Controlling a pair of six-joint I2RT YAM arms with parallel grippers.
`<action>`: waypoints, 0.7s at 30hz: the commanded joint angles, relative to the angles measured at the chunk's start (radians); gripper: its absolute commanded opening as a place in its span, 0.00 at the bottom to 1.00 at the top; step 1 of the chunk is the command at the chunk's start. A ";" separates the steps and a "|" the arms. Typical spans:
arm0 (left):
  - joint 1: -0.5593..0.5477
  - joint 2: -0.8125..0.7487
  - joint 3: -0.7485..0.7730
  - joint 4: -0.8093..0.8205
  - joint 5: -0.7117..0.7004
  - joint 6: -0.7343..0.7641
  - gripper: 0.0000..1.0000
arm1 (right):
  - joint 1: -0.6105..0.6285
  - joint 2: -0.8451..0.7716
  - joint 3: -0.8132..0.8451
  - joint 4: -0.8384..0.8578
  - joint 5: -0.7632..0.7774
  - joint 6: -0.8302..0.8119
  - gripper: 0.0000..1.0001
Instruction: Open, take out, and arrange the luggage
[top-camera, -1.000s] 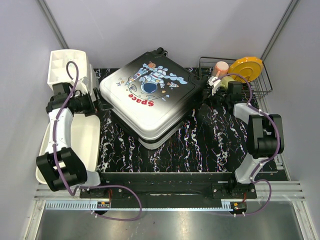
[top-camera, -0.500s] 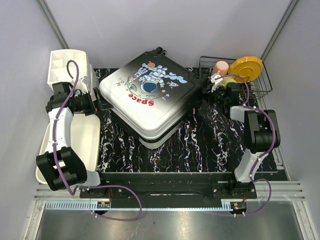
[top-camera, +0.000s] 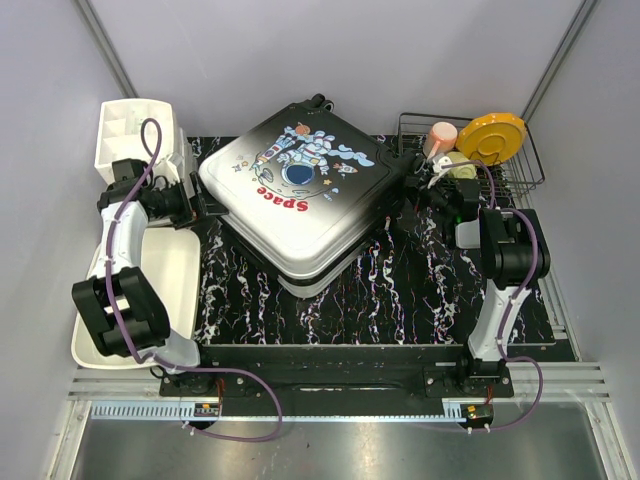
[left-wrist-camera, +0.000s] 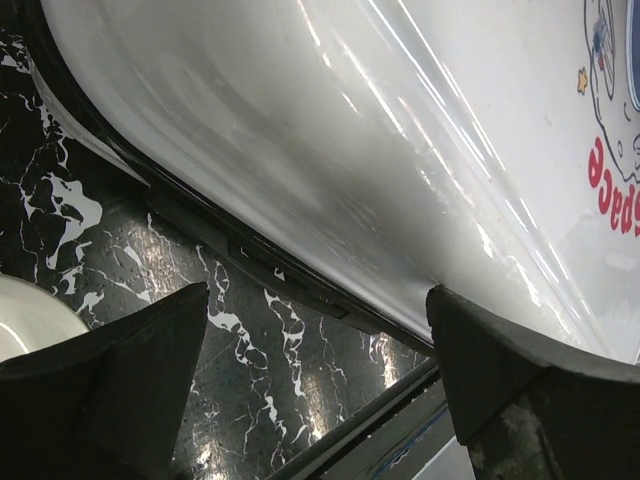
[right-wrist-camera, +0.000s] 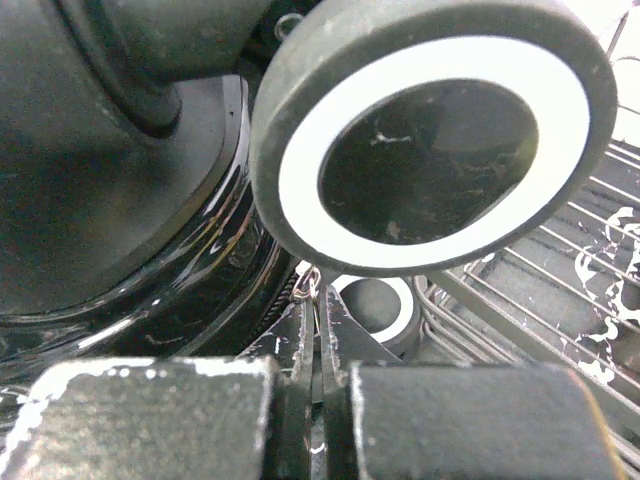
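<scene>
At the upper left of the top view stands a white drawer unit (top-camera: 125, 130), and below it, along the left edge, lies a white tub (top-camera: 175, 275). The left gripper (top-camera: 208, 208) is just beside the left edge of the luggage (top-camera: 300, 200), between the tub and the shell. In the left wrist view its fingers (left-wrist-camera: 120, 380) are spread wide and grasp nothing. Between them one sees the black marbled mat (left-wrist-camera: 250, 340) and, beyond it, the white glossy shell with its dark seam. A part of the red print shows at the right edge of that frame. The luggage lies flat and closed in the upper middle of the mat, turned at an angle. Its printed side with the astronaut faces up, and the black end points to the upper right. The right gripper (top-camera: 420, 188) is at the right corner of the luggage, by the wheels. In the right wrist view its fingers (right-wrist-camera: 300, 340) are pressed together. A small metal ring (right-wrist-camera: 308, 280) sits just at their tips, but it cannot be told whether it is pinched. Above them a black wheel (right-wrist-camera: 430, 140) with a white band fills the frame. At the upper right stands a wire rack (top-camera: 525, 175) with a yellow plate (top-camera: 492, 135) and a pink cup (top-camera: 441, 135).
</scene>
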 joint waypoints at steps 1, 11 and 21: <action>-0.019 0.023 0.059 0.059 0.025 -0.010 0.95 | 0.024 0.007 0.092 0.316 -0.013 0.083 0.03; -0.032 0.054 0.069 0.088 0.014 -0.036 0.95 | 0.050 0.093 0.145 0.387 0.004 0.092 0.20; -0.032 -0.004 0.076 0.091 0.032 -0.041 0.99 | 0.014 -0.180 -0.052 0.146 -0.028 -0.077 0.81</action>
